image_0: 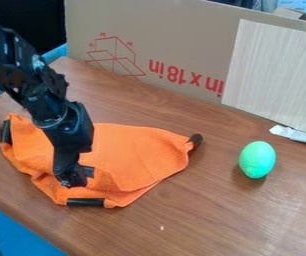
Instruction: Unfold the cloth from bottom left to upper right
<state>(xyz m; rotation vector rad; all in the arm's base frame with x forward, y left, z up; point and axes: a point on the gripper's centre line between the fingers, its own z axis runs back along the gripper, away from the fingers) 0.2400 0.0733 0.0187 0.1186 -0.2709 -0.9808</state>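
Cardboard (162,30) is standing behind the worktop (216,215); near its front-left edge the orange cloth (139,150) is lying partly spread, its lower folds probably awaiting opening. The end effector (74,177) is hanging there — pinching or not, I cannot tell. Wood is stretching rightward toward the green egg (257,160).

So the orange cloth (132,150) looks like soft, matt fabric, kinda rough with a fine weave, and the black edge pieces (85,202) on it look like smooth plastic. Tabletop (202,220) is brown wood grain, pretty smooth with a bit of a sheen. The big box (169,45) is plain matt cardboard, and the pale panel (276,75) on it has a flat, streaky wood-look finish. Green egg (257,159) seems like smooth plastic, slightly shiny. Gripper (75,178) looks like dark plastic, mostly matt with some glossy highlights.
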